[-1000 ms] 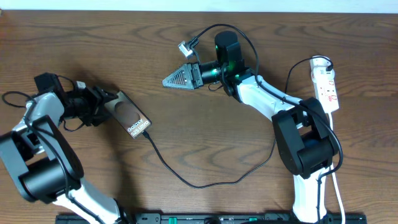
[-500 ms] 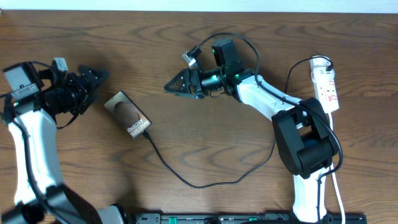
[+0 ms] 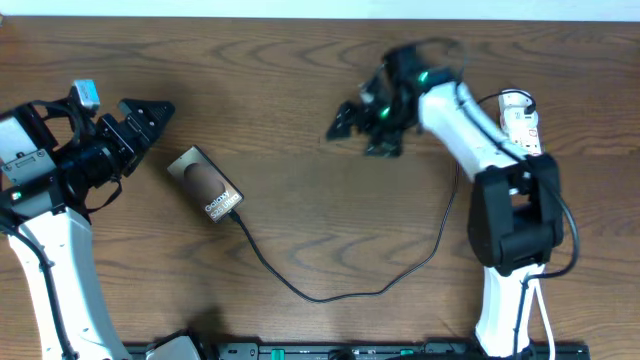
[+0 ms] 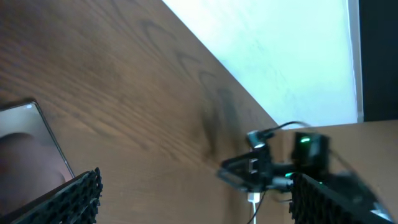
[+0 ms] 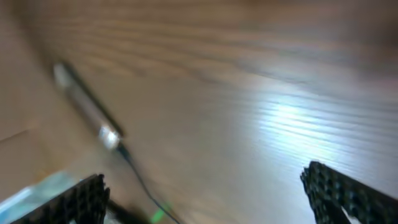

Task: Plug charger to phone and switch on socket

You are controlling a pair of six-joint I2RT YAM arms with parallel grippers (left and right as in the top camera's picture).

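Switching looks like the step in hand: the charger (image 3: 330,292) meets the phone (image 3: 205,186) at its lower-right end and seems plugged in. Phone lies diagonally on the worktop (image 3: 320,215), left of centre, long axis upper-left to lower-right. Left tool (image 3: 150,128) hovers beside it, spread and empty. Right tool (image 3: 354,134), blurred, is spread and empty too. Next it must reach the socket (image 3: 524,135) and press its switch.

phone (image 3: 205,184): white "Galaxy" lettering near the cable end, second line under it too tiny to really read | socket (image 3: 527,135): little red markings, can't make em out
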